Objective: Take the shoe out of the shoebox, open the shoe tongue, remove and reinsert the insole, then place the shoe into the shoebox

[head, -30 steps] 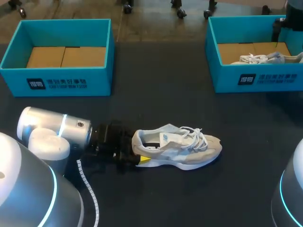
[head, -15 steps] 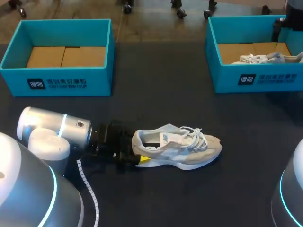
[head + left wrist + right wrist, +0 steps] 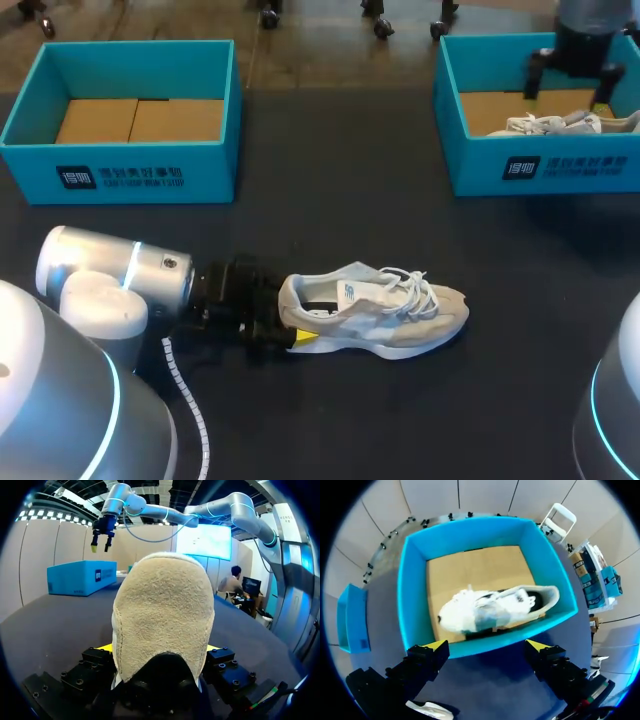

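Observation:
A grey and white shoe (image 3: 385, 310) stands on its sole on the dark table, toe to the right. My left gripper (image 3: 292, 320) holds its heel: in the left wrist view the suede heel (image 3: 162, 615) fills the gap, and both yellow fingertips (image 3: 106, 646) press its sides. A second, white shoe (image 3: 555, 123) lies in the right blue shoebox (image 3: 540, 165). My right gripper (image 3: 568, 82) hangs open above that box. In the right wrist view the white shoe (image 3: 495, 607) lies ahead of the open right gripper (image 3: 486, 645), apart from it.
A second blue shoebox (image 3: 120, 175) stands at the back left, holding only its cardboard floor. Open tabletop lies between the two boxes and in front of the shoe. My right arm's gripper (image 3: 100, 537) shows far off in the left wrist view.
My right gripper has moved left into view over the right shoebox. The left arm and the shoe on the table have not moved.

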Controlling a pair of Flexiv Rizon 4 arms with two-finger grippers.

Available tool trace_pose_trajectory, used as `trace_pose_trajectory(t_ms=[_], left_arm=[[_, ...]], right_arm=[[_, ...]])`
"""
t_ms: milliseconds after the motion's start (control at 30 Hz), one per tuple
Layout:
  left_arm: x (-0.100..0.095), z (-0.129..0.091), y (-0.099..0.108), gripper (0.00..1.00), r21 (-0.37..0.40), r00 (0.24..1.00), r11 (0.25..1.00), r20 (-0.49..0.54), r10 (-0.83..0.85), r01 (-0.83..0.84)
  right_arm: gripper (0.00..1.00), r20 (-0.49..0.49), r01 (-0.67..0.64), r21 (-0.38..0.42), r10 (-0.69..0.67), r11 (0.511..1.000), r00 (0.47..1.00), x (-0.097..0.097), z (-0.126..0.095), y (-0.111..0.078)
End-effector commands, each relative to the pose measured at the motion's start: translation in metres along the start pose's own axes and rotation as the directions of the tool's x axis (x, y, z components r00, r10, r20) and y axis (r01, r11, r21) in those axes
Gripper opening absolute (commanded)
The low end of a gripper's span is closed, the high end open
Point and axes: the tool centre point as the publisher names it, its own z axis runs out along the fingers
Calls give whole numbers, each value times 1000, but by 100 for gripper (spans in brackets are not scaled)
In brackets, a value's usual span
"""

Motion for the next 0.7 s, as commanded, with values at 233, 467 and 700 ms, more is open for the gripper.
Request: trace_pose_trajectory(t_ms=[233,467,700], left_arm=[[-2,0,0,0,-4,1000,1000,-1,0,0],[-2,0,0,0,-4,1000,1000,-1,0,0],[-2,0,0,0,-4,1000,1000,-1,0,0]], right_arm=[[100,44,5,69,-8,998,999,58,-33,-48],[100,25,9,91,-12,996,1000,96,-48,-95],[100,-9,31,104,-30,994,999,127,-54,-147]])
